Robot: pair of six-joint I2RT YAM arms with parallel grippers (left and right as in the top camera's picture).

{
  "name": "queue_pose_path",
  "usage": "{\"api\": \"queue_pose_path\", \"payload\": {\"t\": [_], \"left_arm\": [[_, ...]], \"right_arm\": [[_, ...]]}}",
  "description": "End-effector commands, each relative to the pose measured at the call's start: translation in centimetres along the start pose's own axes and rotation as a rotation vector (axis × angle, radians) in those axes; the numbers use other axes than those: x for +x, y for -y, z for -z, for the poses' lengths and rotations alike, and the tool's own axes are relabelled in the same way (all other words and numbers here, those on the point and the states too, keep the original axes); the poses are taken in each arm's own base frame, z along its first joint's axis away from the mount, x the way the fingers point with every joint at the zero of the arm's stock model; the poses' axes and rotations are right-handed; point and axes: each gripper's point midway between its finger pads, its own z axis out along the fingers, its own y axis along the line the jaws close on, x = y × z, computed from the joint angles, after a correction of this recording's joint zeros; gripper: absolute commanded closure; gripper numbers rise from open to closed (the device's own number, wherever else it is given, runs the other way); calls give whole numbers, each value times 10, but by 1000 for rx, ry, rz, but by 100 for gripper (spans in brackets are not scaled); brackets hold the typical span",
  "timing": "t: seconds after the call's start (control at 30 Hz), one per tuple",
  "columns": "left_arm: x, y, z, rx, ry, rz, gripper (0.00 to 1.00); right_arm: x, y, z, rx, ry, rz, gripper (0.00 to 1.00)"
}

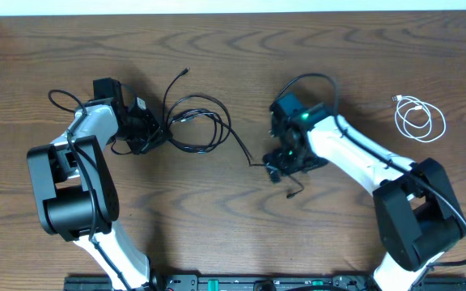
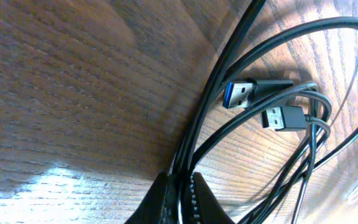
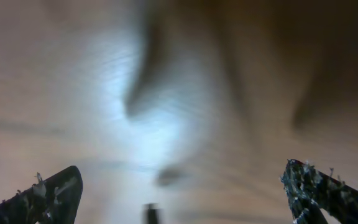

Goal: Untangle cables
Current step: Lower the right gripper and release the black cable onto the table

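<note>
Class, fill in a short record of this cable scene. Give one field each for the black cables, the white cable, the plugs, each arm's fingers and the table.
black cables: tangled loops lying between the two arms
white cable: coiled by itself on the right side, apart from the black ones
plugs: two USB ends side by side, one blue inside
left fingers: shut on black cable strands
right fingers: wide open, a dark cable end seen between them, view blurred
table: dark wood grain

black cables [image 1: 186, 116] tangled in loops, white cable [image 1: 398, 120] coiled apart
</note>
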Motion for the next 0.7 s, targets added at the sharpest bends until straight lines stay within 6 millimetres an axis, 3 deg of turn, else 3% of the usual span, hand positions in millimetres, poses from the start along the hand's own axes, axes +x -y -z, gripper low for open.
{"api": "queue_pose_path", "payload": {"t": [0.0,0.2,0.3,0.43,0.53,0.63,0.67], "left_arm": [[1,-2,0,0,-4,-6,92],[1,-2,0,0,-5,-7,92],[1,-2,0,0,-4,-6,92],[1,-1,0,1,-3,-17,92],[0,-1,0,2,-2,-28,92],[2,7,0,50,-13,-77,92],[3,12,0,76,-18,-98,92]], "right_arm": [[-19,45,9,242,79,-49,1],[-63,58,20,326,285,-137,1],[-91,34,23,190,391,-130,1],[-119,-24,33,-126,483,-15,1],[-130,-47,44,-250,533,32,1],[-137,-55,49,-276,576,55,1],[-140,-56,51,-280,590,59,9]]}}
